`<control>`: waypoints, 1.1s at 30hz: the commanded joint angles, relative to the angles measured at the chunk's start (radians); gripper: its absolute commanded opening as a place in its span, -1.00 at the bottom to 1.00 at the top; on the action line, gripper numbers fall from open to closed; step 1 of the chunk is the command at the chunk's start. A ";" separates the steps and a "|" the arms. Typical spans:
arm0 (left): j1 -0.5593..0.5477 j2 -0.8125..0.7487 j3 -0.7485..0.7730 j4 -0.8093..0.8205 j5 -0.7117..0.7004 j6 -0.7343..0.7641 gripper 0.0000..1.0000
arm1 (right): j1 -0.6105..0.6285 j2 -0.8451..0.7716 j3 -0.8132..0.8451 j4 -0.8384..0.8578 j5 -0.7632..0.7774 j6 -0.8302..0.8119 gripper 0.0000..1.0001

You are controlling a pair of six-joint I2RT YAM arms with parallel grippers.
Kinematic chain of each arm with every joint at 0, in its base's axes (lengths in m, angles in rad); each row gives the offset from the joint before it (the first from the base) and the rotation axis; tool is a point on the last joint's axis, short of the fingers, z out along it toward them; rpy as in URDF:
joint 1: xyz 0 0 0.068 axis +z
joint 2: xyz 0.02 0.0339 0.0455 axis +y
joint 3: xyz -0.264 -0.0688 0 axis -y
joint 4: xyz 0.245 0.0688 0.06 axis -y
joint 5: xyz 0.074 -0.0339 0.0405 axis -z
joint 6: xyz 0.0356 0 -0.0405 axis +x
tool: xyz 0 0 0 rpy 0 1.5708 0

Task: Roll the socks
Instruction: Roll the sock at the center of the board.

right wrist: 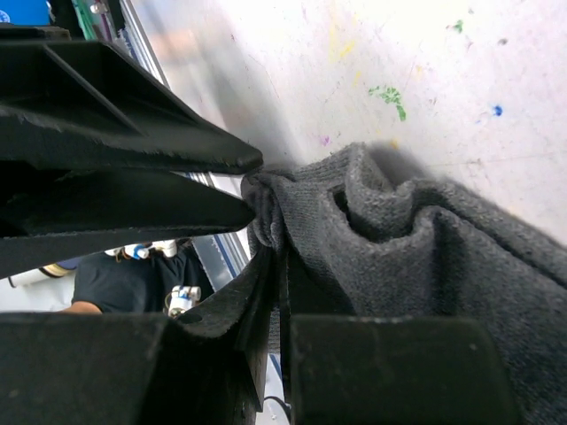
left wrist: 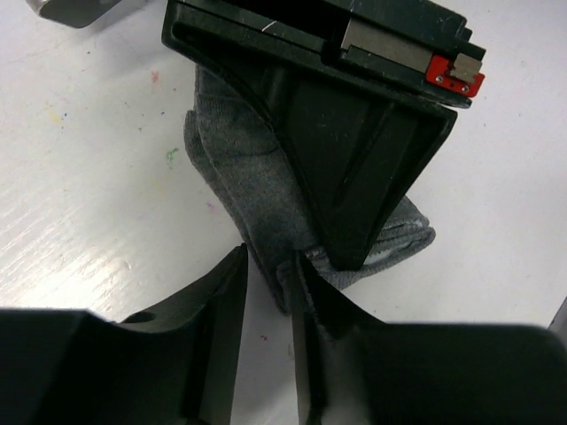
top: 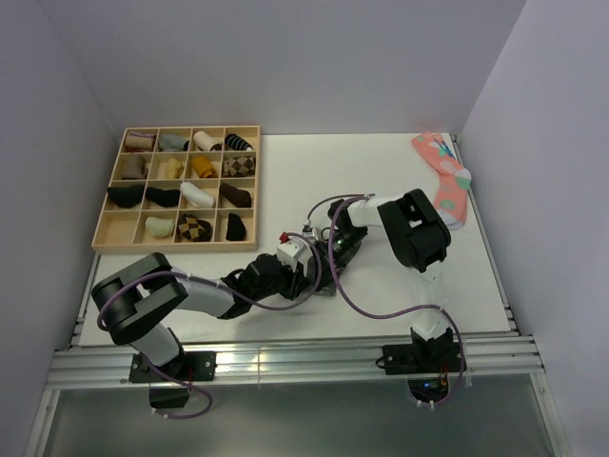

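Note:
The dark grey socks [left wrist: 244, 168] lie bunched on the white table, and they also show in the right wrist view [right wrist: 425, 239]. My right gripper [right wrist: 282, 266] is shut on a fold at the socks' edge; in the left wrist view it [left wrist: 350, 252] comes down onto the socks from above. My left gripper [left wrist: 270, 261] is open with a narrow gap, its tips at the socks' near edge, and the right finger touches the knit. In the top view both grippers, left [top: 303, 271] and right [top: 328, 255], meet at the table's middle front and hide the socks.
A wooden compartment tray [top: 107, 238] with several sock rolls stands at the back left. A salmon-pink dotted sock [top: 442, 176] lies at the back right by the wall. A metal rail [top: 285, 362] runs along the near table edge.

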 commanded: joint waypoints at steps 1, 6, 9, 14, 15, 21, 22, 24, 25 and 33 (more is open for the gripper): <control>-0.004 0.029 0.045 0.029 -0.024 0.009 -0.39 | -0.009 0.000 0.012 -0.004 0.034 -0.010 -0.81; -0.008 0.039 0.034 0.036 -0.020 -0.006 -0.61 | -0.009 -0.010 0.011 0.013 0.046 0.005 -0.81; -0.018 0.042 0.036 0.027 -0.033 -0.012 -0.71 | -0.009 -0.007 0.009 0.025 0.059 0.016 -0.81; -0.053 0.074 0.075 -0.040 -0.082 -0.014 -0.99 | -0.011 -0.035 -0.004 0.068 0.091 0.045 -0.77; -0.059 0.078 0.079 -0.043 -0.095 -0.018 -0.99 | -0.009 -0.044 -0.012 0.079 0.103 0.050 -0.76; -0.093 0.112 0.117 -0.120 -0.171 -0.058 -0.99 | -0.009 -0.096 -0.030 0.137 0.146 0.102 -0.59; -0.096 0.114 0.123 -0.132 -0.196 -0.063 -0.99 | -0.011 -0.104 -0.034 0.146 0.154 0.108 -0.54; -0.100 0.124 0.140 -0.161 -0.208 -0.073 -0.99 | -0.012 -0.119 -0.046 0.172 0.166 0.125 -0.43; -0.105 0.126 0.148 -0.195 -0.229 -0.081 -0.99 | -0.014 -0.138 -0.049 0.187 0.177 0.131 -0.32; -0.108 0.135 0.184 -0.292 -0.270 -0.124 -0.99 | -0.054 -0.285 -0.106 0.286 0.250 0.209 -0.26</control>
